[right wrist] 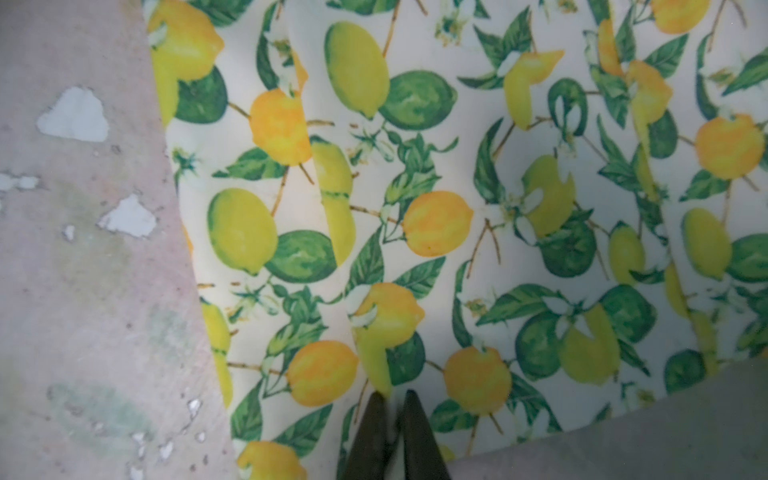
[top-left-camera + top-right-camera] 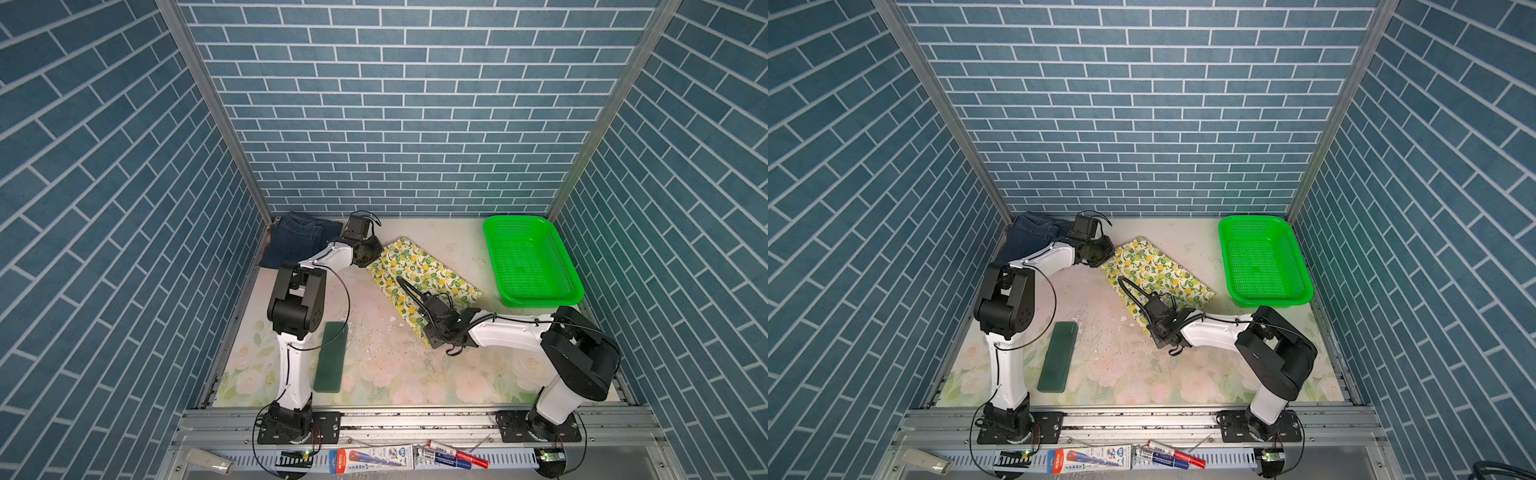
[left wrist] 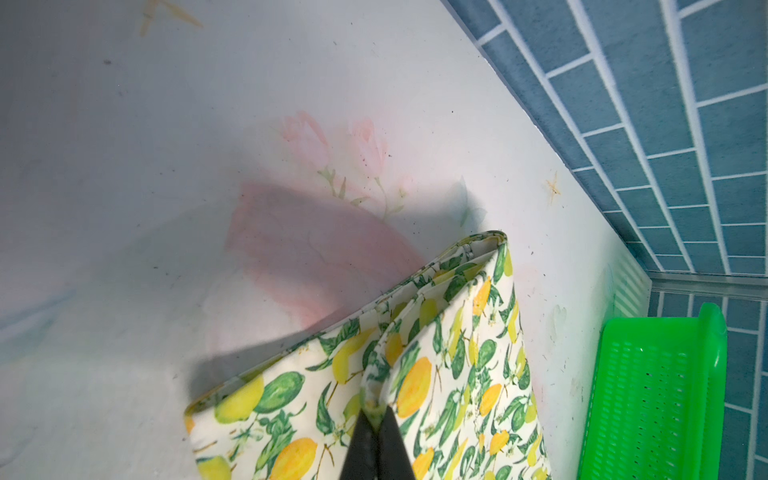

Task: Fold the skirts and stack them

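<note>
Left end effector and right end effector, both clamped tight on lemon-print skirt.

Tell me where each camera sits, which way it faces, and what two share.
Top views: high over the front edge, looking down at the floral table and blue brick back wall; left arm and right arm show whole.
Left wrist: on the left arm, looking past the shut left gripper pinching the cream lemon-and-leaf print cloth skirt, toward the green plastic mesh basket.
Right wrist: looking down past the right gripper, shut on that skirt.
Shared: both wrist views show the skirt.
</note>
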Available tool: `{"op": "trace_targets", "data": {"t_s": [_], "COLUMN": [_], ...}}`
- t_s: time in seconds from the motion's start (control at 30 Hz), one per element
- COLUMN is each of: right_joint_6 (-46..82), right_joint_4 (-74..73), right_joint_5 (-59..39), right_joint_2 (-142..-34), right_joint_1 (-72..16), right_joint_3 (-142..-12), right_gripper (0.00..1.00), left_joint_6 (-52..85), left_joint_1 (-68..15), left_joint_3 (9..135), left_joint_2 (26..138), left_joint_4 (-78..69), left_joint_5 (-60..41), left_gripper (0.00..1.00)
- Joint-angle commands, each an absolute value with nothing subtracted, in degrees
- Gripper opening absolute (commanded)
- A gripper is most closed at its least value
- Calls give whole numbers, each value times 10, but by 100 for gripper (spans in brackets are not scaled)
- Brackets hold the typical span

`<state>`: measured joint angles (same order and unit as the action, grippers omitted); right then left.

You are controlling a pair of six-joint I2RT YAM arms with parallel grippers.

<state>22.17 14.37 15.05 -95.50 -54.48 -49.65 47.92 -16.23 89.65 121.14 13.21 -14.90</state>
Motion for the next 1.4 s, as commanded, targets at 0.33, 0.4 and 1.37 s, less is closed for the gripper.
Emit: {"op": "trace_targets", "data": {"t_s": [0.33,0.4,1.37], "right_joint_6": [195,194,237], "right_joint_4": [206,217,235], "right_joint_5": [171,173,121], "right_joint_2": [-877,-864,-898], "right_joint_1": [-530,-530,-579], "right_joint_3": [-533,-541,-586], "right_gripper": [0,0,0], "left_joint_6": [468,469,461], "left_joint_1": [-156,-156,-119], "left_joint_3": [915,922,858], "left_joint_2": [1192,1192,1191], "left_joint_4": [161,164,133], "left_joint_5": [-147,-149,-178], "left_gripper": [0,0,0]}}
